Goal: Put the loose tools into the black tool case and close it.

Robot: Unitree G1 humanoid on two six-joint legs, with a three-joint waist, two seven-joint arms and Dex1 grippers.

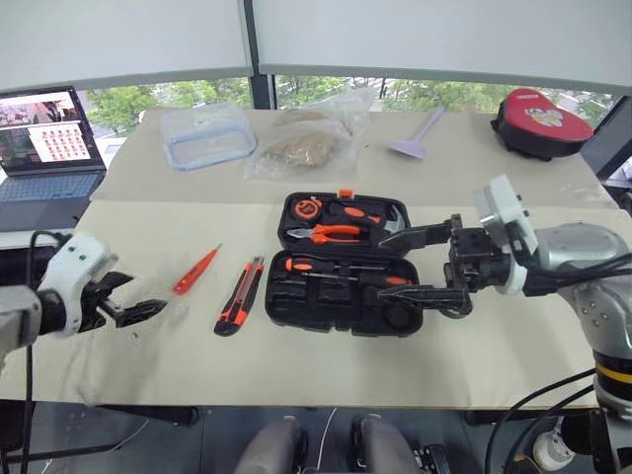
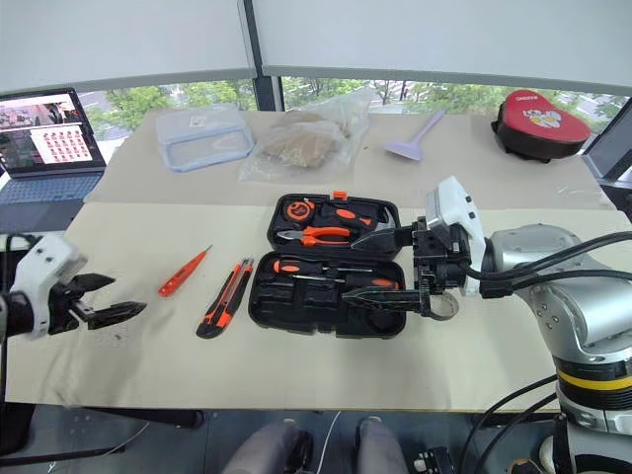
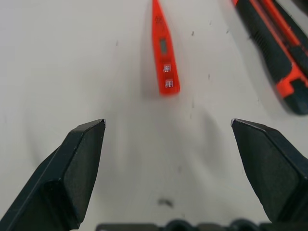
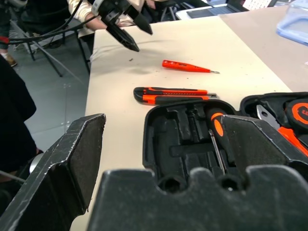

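The black tool case [image 1: 296, 296] lies open in the middle of the table, and a black-and-orange screwdriver [image 1: 336, 267] lies in its near half. Left of it on the table are the orange-and-black utility knife [image 1: 240, 294] and the slim orange screwdriver [image 1: 196, 270]. My right gripper [image 1: 383, 267] hovers open over the case's right side, with nothing between its fingers. My left gripper [image 1: 146, 293] is open and empty near the table's left edge, short of the orange screwdriver [image 3: 162, 53]. A small grey tape roll [image 2: 446, 310] peeks out beside the case under my right hand.
Orange-handled pliers [image 1: 331, 233] lie in the case's far half. At the back stand a clear plastic box [image 1: 207, 135], a plastic bag [image 1: 311, 138], a purple scraper [image 1: 420, 135] and a red-and-black pouch [image 1: 541, 120]. A laptop [image 1: 44, 148] sits far left.
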